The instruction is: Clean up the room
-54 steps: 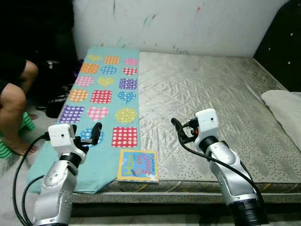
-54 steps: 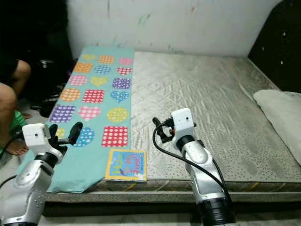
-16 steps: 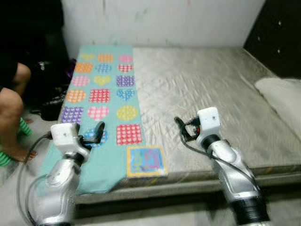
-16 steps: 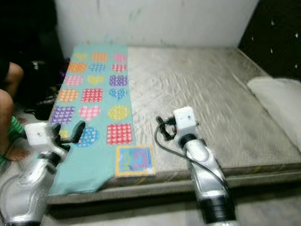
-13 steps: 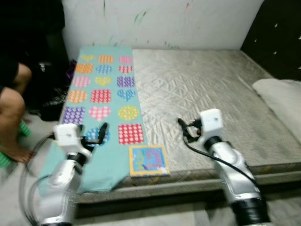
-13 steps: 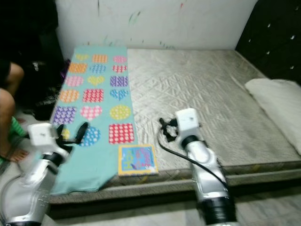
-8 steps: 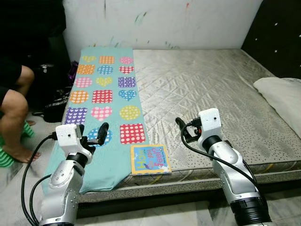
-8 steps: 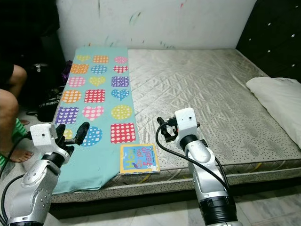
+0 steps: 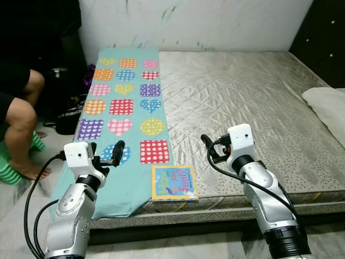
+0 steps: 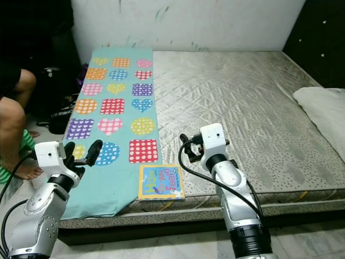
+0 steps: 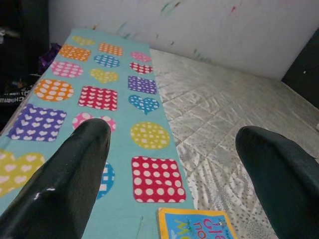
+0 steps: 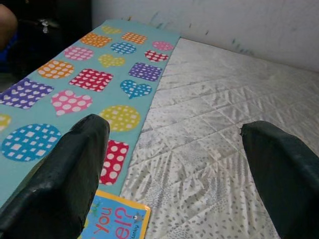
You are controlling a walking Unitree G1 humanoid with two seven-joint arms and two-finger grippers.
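the bed (image 9: pixel 242 91) carries a teal blanket (image 9: pixel 121 108) overhanging its edge; the book (image 9: pixel 173 183) sits at the bed's front edge. left claw (image 11: pixel 169 174) and right claw (image 12: pixel 174 174) spread, empty. a clumsy nudge could tip it floorward.

We are in a home bedroom: a bare grey quilted mattress (image 9: pixel 237 102) low on the floor, a pillow (image 9: pixel 328 105) at 3 o'clock, a patterned teal blanket (image 9: pixel 121 113) at 11 o'clock, a scribbled wall (image 9: pixel 188 21) at 12.
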